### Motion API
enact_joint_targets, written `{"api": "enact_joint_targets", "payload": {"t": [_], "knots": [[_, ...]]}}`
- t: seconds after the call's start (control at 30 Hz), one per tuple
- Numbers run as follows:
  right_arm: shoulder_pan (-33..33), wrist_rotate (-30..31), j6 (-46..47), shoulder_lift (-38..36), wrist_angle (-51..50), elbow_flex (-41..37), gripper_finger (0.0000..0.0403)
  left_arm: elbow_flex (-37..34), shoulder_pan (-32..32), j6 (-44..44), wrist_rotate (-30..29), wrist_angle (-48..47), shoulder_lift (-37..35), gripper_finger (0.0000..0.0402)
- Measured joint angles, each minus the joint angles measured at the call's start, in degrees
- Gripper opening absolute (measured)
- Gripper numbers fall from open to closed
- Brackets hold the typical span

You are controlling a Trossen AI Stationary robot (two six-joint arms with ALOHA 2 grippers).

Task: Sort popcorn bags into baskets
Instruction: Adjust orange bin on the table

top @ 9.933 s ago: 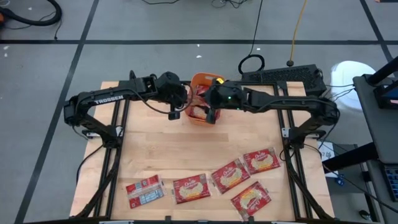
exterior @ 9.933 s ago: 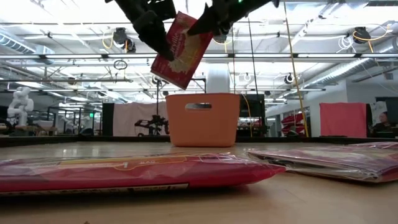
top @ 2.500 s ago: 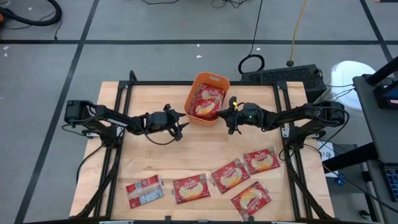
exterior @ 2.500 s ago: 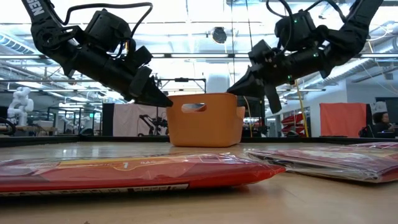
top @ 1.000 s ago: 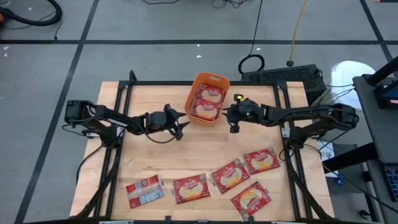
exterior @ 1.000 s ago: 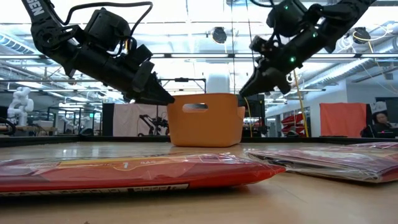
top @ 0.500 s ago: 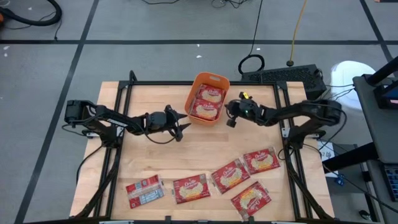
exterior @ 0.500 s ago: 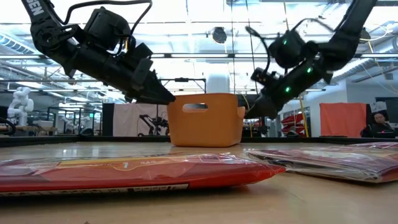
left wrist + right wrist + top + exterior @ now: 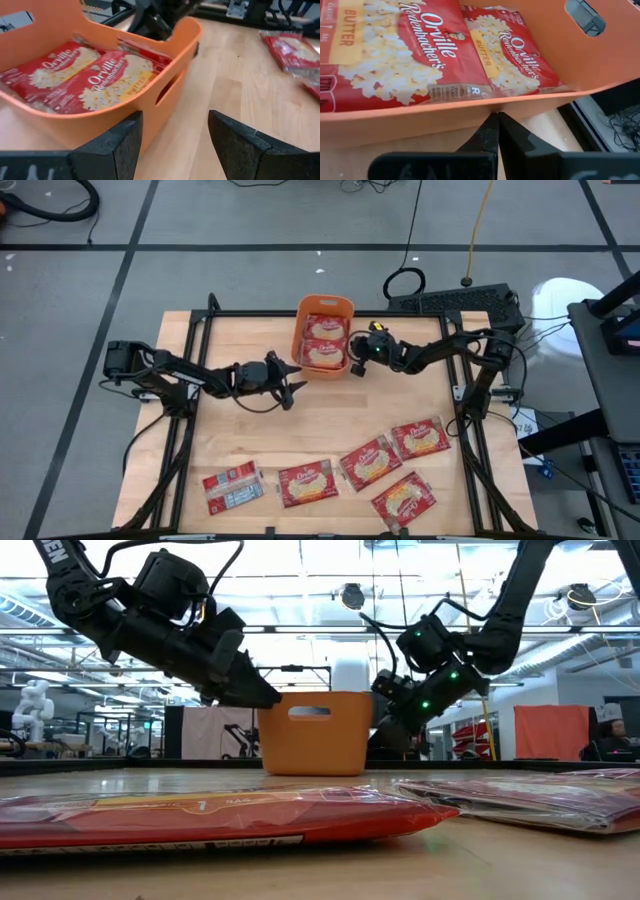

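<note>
The small orange plastic bin [image 9: 324, 335] has swung round since a moment ago and now sits squarer at the wooden table's [image 9: 300, 430] far edge, the right gripper [image 9: 354, 352] pressed against its right wall, fingers closed together with nothing between them. Two flat red popcorn packets [image 9: 435, 45] lie label-up inside. The left gripper [image 9: 293, 377] hovers just beside the bin's near-left corner, fingers spread and empty. Five more red packets [image 9: 370, 462] lie along the near edge.
</note>
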Motion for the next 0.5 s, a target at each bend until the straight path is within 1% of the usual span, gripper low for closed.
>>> {"api": "enact_joint_targets", "payload": {"t": [0.13,0.23,0.3,0.37,0.5], "knots": [[-0.24,-0.2,1.03,-0.29,-0.56,0.28,0.0,0.0,-1.23,0.14,-0.36,-0.67,0.0,0.023],[-0.21,-0.19,2.96,-3.21,-4.0,-0.31,0.0,0.0,-2.38,-0.18,-0.45,-1.6,0.0,0.023],[0.31,-0.1,4.34,-6.23,-7.74,-1.37,0.0,0.0,-3.54,-0.36,-1.06,-1.66,-0.09,0.023],[1.3,-0.08,6.65,-10.03,-10.73,-2.35,0.0,0.0,-4.8,-0.19,-2.99,-1.63,-0.61,0.023],[4.96,-0.95,14.62,-18.42,-16.59,-4.46,0.0,0.01,-7.35,0.73,-7.33,-2.9,-2.76,0.0229]]}}
